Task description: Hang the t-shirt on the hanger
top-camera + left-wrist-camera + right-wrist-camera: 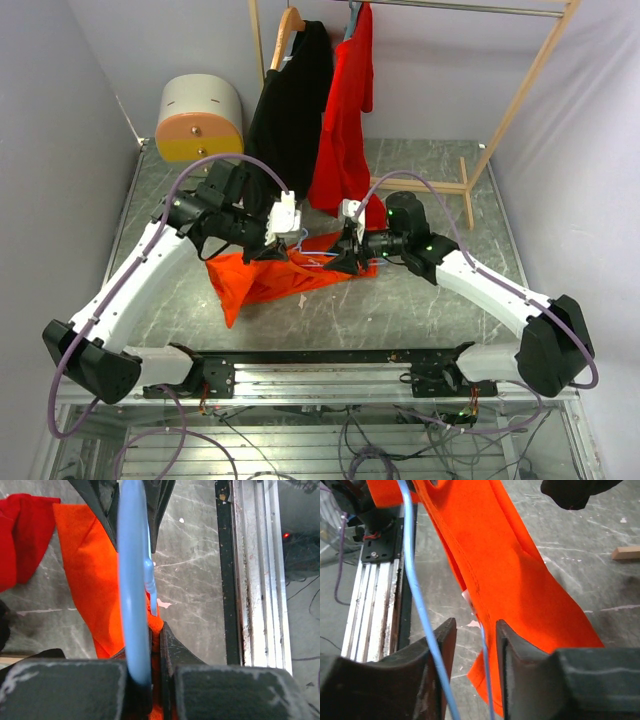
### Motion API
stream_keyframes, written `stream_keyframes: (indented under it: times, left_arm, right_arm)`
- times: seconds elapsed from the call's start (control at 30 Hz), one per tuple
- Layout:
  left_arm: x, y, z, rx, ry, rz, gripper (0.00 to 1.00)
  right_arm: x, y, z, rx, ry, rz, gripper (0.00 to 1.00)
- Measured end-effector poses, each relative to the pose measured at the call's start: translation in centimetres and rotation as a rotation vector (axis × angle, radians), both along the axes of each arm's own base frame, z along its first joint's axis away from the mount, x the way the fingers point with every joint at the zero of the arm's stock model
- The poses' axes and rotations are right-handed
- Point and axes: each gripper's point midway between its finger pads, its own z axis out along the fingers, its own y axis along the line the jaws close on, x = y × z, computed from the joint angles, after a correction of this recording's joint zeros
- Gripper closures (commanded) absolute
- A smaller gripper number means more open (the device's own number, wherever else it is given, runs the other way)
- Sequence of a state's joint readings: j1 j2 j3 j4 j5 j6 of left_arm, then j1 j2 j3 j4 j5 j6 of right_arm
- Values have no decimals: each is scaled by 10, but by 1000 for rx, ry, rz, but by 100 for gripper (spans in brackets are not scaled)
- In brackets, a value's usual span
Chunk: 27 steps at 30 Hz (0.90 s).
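Top view: the threading step is in hand. The left end effector and right end effector meet over the t-shirt, which lies crumpled mid-surface with the hanger between them. Bare room lies to the right, while a black garment and a red shirt hang close behind. Left wrist view: jaws clamped on the orange cloth, hanger wire beside it; the frame rail bounds the near edge. Right wrist view: jaws stand apart around a thin wire, gripping nothing. The next move probably calls for pinching the collar and drawing it over the hanger's shoulder.

The t-shirt lies midway on the desk, the hanger over its right half; a rack stands behind, a drum at the back left.
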State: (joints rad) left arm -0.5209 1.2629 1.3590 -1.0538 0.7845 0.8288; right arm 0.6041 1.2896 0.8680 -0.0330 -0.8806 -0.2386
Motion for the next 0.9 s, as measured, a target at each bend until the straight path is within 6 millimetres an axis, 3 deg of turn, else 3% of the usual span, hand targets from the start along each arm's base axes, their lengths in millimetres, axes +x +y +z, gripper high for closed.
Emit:
stream_keyframes:
  times: [0.17, 0.6, 0.8, 0.9]
  left_arm:
    - [0, 7, 7, 48, -57, -60, 93]
    - [7, 11, -3, 102, -65, -85, 93]
    - [12, 6, -2, 82, -26, -38, 93]
    - [15, 6, -5, 90, 0, -10, 93]
  right_arm:
    - [11, -1, 0, -6, -47, -39, 49]
    - [26, -11, 8, 1, -102, -83, 40]
    - [26, -19, 29, 34, -149, -111, 31]
    - [27, -23, 50, 75, -199, -137, 30]
